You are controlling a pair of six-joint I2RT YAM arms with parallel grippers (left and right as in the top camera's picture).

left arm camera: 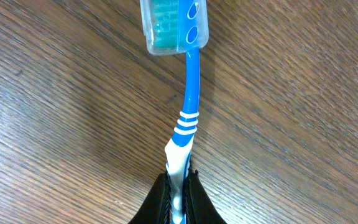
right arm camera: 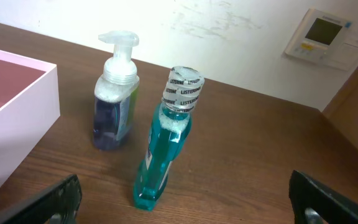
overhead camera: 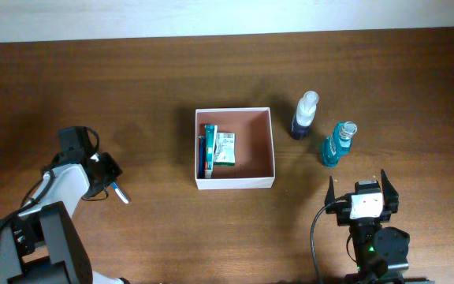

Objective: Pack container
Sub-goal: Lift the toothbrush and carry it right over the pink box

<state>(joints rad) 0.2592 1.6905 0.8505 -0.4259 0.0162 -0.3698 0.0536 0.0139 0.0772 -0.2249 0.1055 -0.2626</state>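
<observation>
Arms: we log the left gripper [left arm camera: 179, 190] low over the table [overhead camera: 132, 79], left side, jaws pinching the middle of a blue toothbrush [left arm camera: 188, 106] with a clear head cap; the right gripper [overhead camera: 359, 186] near the front edge, jaws spread wide. Square container [overhead camera: 235, 183], thin white walls, reddish-brown inside, mid-table, holds a green-white carton [overhead camera: 225, 147]. Pump bottle [overhead camera: 304, 115] and teal mouthwash bottle [overhead camera: 336, 144] stand upright to its right. Dark wood grain; pale wall [overhead camera: 211, 16] behind.

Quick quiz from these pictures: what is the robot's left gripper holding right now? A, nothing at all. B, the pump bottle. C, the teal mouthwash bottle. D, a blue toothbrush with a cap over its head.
D: in the left wrist view the left gripper is shut on the middle of the toothbrush, whose capped head points away over the wooden table.
</observation>
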